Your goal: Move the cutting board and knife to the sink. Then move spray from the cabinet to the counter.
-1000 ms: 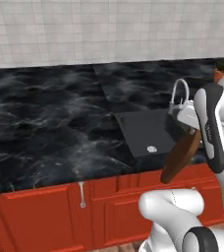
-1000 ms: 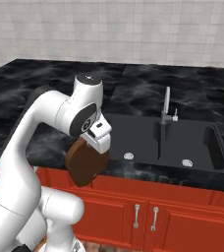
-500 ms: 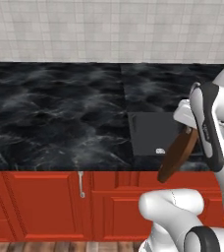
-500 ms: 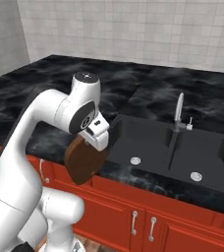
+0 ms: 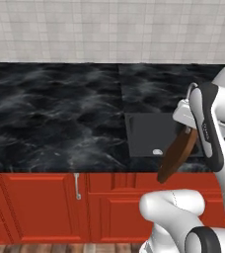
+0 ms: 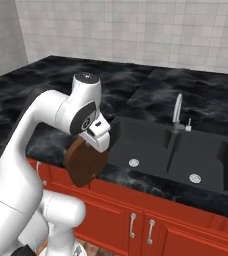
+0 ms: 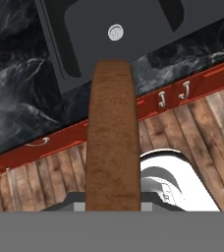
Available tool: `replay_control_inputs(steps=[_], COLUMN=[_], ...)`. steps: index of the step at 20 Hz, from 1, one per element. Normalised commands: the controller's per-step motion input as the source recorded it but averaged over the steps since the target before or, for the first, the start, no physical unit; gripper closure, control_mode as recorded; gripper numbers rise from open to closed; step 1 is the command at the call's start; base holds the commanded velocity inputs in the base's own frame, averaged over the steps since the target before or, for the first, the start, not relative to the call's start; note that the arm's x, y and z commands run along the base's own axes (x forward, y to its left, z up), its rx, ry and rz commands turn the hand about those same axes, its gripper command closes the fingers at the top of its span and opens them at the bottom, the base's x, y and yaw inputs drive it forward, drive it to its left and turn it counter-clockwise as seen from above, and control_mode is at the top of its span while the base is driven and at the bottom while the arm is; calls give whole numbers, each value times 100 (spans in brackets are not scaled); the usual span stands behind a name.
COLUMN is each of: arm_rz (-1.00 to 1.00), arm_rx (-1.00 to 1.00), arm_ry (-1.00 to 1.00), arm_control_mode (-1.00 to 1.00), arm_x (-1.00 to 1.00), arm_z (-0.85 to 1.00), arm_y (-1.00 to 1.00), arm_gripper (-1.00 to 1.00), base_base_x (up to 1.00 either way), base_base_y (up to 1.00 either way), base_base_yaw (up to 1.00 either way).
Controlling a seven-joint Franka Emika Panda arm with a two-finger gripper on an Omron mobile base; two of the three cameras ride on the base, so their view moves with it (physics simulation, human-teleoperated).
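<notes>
1. Your claw [image 5: 185, 129] is clamped shut on the top end of the cutting board [image 5: 177, 154], which hangs below it, tilted, with its free end lowest.
2. End grip looks deliberate: the board hangs edge-on and slim, so it should drop into the sink [image 6: 151, 142] without catching the rim.
3. Board is in the air over the near edge of the counter [image 5: 55, 118], in front of the red drawers [image 5: 35, 202]. Not touching either.
4. Sink basin sits just beyond the board, farther from you. In the hand view the board's [image 7: 111, 133] free end lines up below the left drain [image 7: 115, 32].
5. Faucet [image 6: 176, 111] stands at the far side between the two basins; keep the board clear of it.
6. Judgement: board still to be lowered in; knife and spray steps are not done.
</notes>
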Motion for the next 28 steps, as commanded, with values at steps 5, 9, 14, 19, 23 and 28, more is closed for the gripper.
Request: replay_control_inputs(steps=[5, 9, 14, 19, 23, 28], arm_rz=[0, 0, 0, 0, 0, 0], arm_rx=[0, 0, 0, 0, 0, 0], arm_ry=[0, 0, 0, 0, 0, 0], arm_control_mode=[100, 100, 100, 100, 100, 100], arm_x=[0, 0, 0, 0, 0, 0], arm_z=[0, 0, 0, 0, 0, 0], arm_y=[0, 0, 0, 0, 0, 0], arm_gripper=[100, 100, 100, 100, 100, 100], base_base_x=[56, 18, -8, -4, 0, 0], base_base_y=[-13, -48, -54, -68, -79, -59], base_base_yaw=[0, 0, -6, -10, -5, -4])
